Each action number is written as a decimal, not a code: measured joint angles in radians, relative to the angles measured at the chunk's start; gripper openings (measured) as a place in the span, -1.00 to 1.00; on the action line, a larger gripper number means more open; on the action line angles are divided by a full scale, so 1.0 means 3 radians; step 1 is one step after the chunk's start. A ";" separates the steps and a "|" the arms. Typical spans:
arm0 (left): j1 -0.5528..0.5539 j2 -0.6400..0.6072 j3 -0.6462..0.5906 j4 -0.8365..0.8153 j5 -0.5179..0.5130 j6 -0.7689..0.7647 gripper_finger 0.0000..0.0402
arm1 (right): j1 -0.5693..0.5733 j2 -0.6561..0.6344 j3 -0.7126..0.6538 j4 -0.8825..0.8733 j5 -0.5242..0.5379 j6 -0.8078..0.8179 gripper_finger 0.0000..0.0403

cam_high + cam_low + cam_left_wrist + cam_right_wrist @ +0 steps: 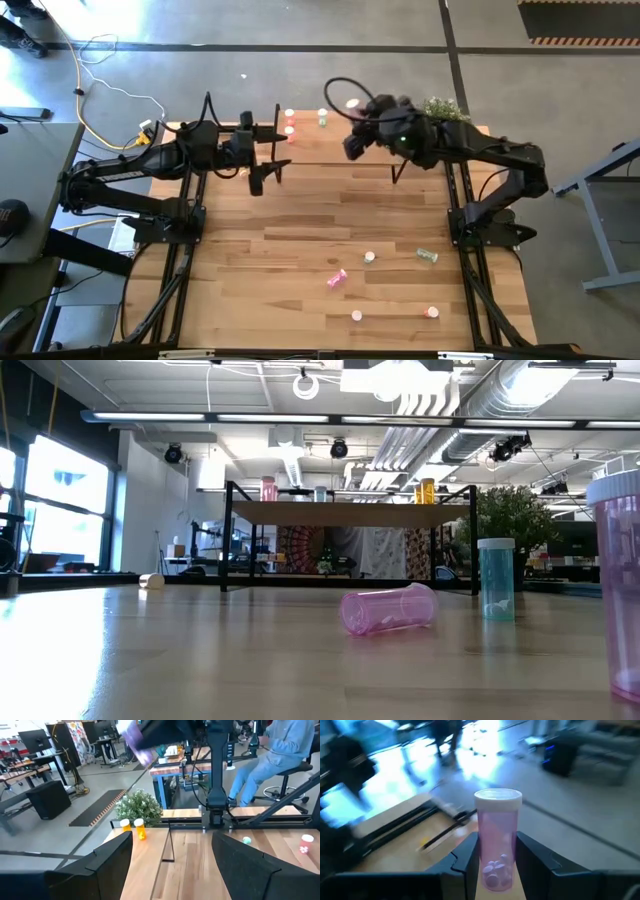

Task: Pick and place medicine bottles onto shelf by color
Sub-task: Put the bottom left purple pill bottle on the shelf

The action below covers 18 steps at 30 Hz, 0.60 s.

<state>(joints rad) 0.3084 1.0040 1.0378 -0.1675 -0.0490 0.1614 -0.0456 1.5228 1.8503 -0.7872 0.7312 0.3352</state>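
The shelf (pixel 350 513) stands at the table's far side (pixel 310 150), with red (pixel 290 122), green (pixel 322 118) and orange (pixel 140 829) medicine bottles on it. My right gripper (pixel 497 845) is raised over the shelf's right half (pixel 352 140) and shut on a pink bottle (pixel 497 840). My left gripper (pixel 172 865) hangs open by the shelf's left part (pixel 262 172), nothing between its fingers. More bottles are on the near table: a pink one (pixel 388 608) on its side, a green one (pixel 495 578) upright, and another pink one (pixel 620 580) close to the low camera. My right gripper pinches the pink bottle's lower body (pixel 496 865) between its two fingers (pixel 465 857), one on each side. The bottle lies along the fingers, and its white cap (pixel 497 797) sticks out past their tips. The fingers come roughly level from the table's right. The bottle is lifted clear.
A potted plant (pixel 442 108) stands at the shelf's right end. Loose bottles (pixel 369 257), (pixel 356 316), (pixel 432 312) dot the near half of the table. A person sits beyond the table's right side (pixel 280 755). Cables lie on the floor at far left (pixel 110 90).
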 joint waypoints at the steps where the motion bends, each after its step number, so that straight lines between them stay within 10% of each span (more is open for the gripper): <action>1: 0.0000 -0.0003 0.0001 -0.0008 0.0000 0.0001 0.31 | 0.0001 -0.0020 0.0000 -0.0003 0.0138 0.0005 -0.49; 10: 0.0000 -0.0014 0.0000 -0.0129 0.0000 0.0086 0.31 | 0.0167 0.0032 0.0001 -0.0366 0.1184 0.0274 -0.49; 18: 0.0000 -0.0014 0.0000 -0.0130 -0.0001 0.0087 0.31 | 0.0416 0.0303 0.0001 -0.1771 0.2029 0.2133 -0.49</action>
<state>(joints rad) 0.3084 0.9997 1.0378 -0.2066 -0.0494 0.1875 0.0791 1.6137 1.8507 -1.3185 1.3398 0.9750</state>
